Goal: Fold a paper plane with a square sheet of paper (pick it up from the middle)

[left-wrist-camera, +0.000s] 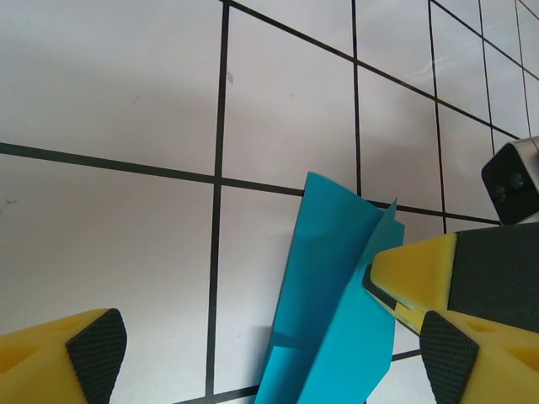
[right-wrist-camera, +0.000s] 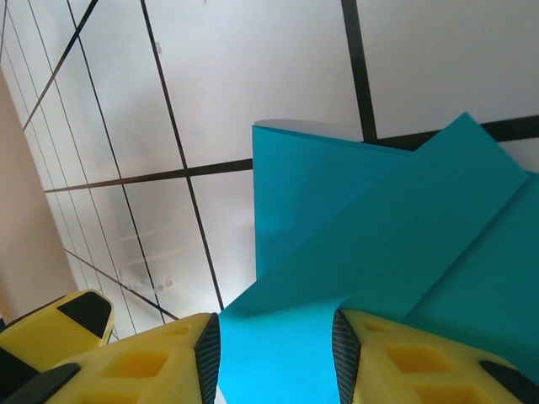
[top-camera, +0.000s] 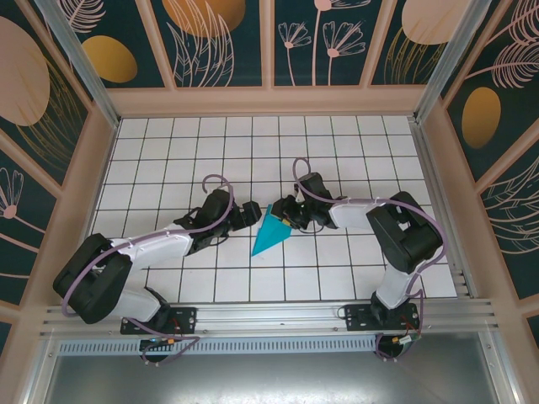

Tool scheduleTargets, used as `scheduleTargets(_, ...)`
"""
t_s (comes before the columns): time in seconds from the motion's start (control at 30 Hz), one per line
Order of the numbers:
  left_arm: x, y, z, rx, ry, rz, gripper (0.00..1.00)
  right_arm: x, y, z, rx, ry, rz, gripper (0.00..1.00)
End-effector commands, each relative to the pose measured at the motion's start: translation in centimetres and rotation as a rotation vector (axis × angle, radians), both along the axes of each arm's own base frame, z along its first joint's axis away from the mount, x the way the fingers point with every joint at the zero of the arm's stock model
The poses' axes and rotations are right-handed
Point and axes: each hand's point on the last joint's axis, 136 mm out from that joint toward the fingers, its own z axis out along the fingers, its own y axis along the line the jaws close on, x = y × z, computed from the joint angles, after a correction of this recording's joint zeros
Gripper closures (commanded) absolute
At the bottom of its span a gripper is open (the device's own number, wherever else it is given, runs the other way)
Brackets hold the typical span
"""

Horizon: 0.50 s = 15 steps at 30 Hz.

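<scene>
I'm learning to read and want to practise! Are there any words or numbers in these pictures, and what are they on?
None: there are no words, numbers or signs to read here.
The teal paper is plain.
The white table has only black grid lines.
The walls carry painted flowers and leaves, no letters.
The left gripper has yellow fingers with no writing on them.

The teal-blue sheet of paper (top-camera: 271,232) is folded into a narrow, pointed wedge with sharp creases and overlapping flaps. It lies near the middle of the white gridded tabletop (top-camera: 168,151), with its tip toward the near left and its wide end far right.
</scene>
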Motion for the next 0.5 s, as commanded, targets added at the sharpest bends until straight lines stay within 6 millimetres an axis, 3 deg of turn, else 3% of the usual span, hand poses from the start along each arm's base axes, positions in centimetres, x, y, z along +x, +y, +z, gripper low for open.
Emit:
scheduleTargets(0.0, -0.2, 0.2, -0.1, -0.016, 0.014, 0.002, 0.08, 0.3, -0.8, 0.7, -0.039, -0.009, -0.062, 0.57)
scheduleTargets(0.2, -0.1, 0.1, -0.1, -0.022, 0.013, -0.003, 0.06, 0.3, -2.6, 0.4, -0.118, 0.006, -0.137, 0.54)
scheduleTargets(0.47, 0.0, 0.1, -0.2, -0.021, 0.018, -0.004, 0.01, 0.1, -0.9, -0.5, -0.078, 0.05, -0.083, 0.54)
